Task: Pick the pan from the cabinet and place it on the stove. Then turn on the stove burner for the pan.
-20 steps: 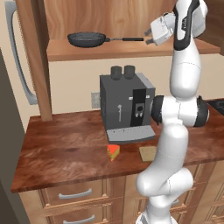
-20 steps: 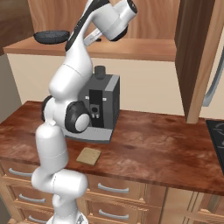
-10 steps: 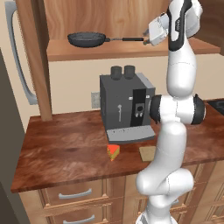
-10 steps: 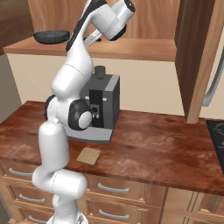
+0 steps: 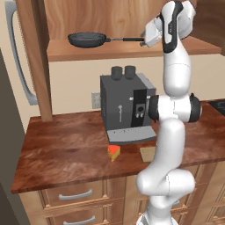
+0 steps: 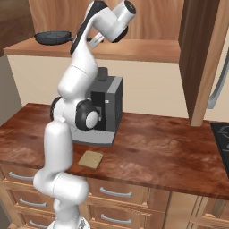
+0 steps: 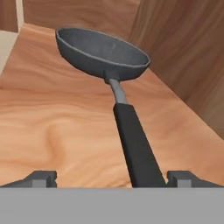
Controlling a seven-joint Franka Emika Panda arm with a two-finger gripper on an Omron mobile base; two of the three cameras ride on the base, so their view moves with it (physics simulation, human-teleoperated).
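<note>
Wood fills the scene: a brown cabinet (image 5: 132, 48) with its shelf open above a dark wooden counter (image 5: 66, 154). On that shelf sits the pan (image 5: 87, 40), upright, bowl to the left in the left base view and its thin black handle (image 5: 127, 39) running straight toward the arm. The gripper (image 5: 146, 41) is raised to shelf height at the handle's free end. From the hand camera the pan (image 7: 103, 53) lies ahead on the plain wood, and the handle (image 7: 135, 146) comes down between the two fingertips (image 7: 41, 178), closer to the right one; both tips stand wide apart and neither touches it, so the fingers are open. Below the shelf, a dark coffee machine (image 5: 127, 110) stands on the counter against the wall, partly behind the arm. Just in front of it lie a small orange wedge (image 5: 114, 152) and a flat tan square (image 6: 91, 159). At the counter's right end the edge of the black stove (image 6: 222, 141) shows. Drawers (image 6: 112, 192) with silver pulls run under the counter.
</note>
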